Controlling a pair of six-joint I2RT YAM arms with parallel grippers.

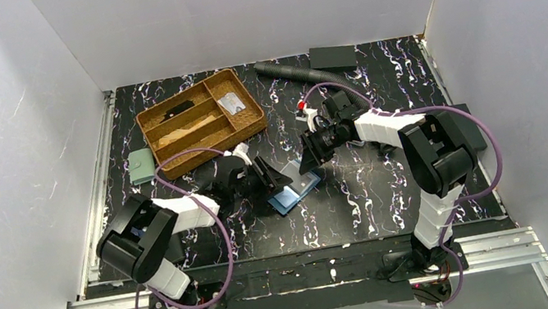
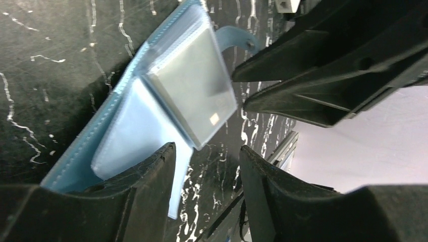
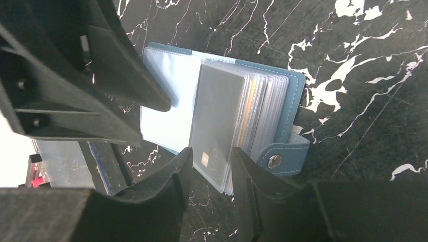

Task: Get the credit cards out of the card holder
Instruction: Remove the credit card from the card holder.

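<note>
**Teal card holder open, no card out yet**

It lies spread at the centre of the black marbled surface, with the credit cards in their sleeves. The left tool stands half open and empty, one finger over a leaf. The right tool straddles the top grey card's edge; whether it grips, I cannot tell. Every card is left to pull. Beyond sit a wooden tray and white walls.

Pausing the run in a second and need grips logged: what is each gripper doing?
Left gripper: open, astride the card holder's flap edge, clamping nothing.
Right gripper: part open, astride the edge of the grey card at the front.
</note>
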